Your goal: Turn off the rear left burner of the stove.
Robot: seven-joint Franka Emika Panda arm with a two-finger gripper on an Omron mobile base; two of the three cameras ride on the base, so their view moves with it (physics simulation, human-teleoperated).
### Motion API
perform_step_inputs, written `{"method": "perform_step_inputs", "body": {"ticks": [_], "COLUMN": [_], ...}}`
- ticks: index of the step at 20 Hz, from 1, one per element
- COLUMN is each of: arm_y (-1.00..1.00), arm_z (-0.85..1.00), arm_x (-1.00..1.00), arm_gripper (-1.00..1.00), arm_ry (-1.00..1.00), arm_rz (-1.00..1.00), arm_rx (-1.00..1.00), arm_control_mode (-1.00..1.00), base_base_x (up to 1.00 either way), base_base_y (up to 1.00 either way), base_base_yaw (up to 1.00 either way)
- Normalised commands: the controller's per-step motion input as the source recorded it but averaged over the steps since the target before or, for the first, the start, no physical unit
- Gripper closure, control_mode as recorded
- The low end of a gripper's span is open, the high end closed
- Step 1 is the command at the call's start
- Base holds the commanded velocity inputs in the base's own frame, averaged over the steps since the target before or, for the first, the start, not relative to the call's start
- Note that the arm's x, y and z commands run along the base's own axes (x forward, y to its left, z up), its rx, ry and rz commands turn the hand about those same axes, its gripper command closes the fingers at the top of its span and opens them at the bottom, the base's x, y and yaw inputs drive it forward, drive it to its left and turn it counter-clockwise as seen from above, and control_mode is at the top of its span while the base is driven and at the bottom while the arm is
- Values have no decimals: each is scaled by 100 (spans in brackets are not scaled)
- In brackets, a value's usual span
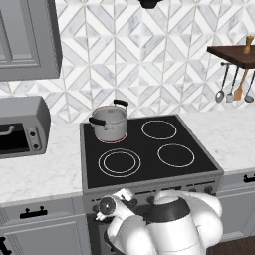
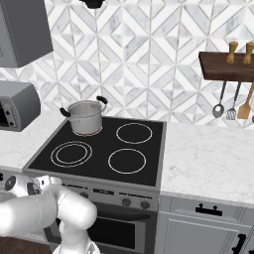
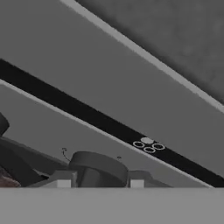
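Stove (image 1: 149, 144) sits between two marble tabletop runs, black glass top, four rings; rear left burner (image 1: 115, 140) at back left corner of the cooktop, thin reddish arc showing under steel pot (image 1: 109, 122) standing on it; double white ring (image 1: 119, 162) at front left, plain rings on the right side; gripper (image 3: 99, 183) low at the stove's front panel near its left end, jaws sitting either side of a dark round knob (image 3: 98, 168), touching or just apart cannot tell; toaster oven (image 1: 22, 126) on left tabletop; utensils hang under wooden shelf (image 2: 228, 67) at right
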Motion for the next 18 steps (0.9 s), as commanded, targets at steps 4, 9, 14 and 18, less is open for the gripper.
{"method": "perform_step_inputs", "body": {"ticks": [4,9,14,18], "arm_y": [-69,-62,-56,-10], "arm_z": [0,-4,-2,0], "arm_x": [0,0,1,0], "arm_gripper": [100,100,100,100], "arm_ry": [0,0,0,0], "arm_rz": [-43,-46,-50,-10], "arm_rx": [85,83,69,11], "arm_control_mode": [-100,-100,-100,-100], "base_base_x": [0,0,0,0], "base_base_y": [0,0,0,0], "base_base_yaw": [0,0,0,0]}}
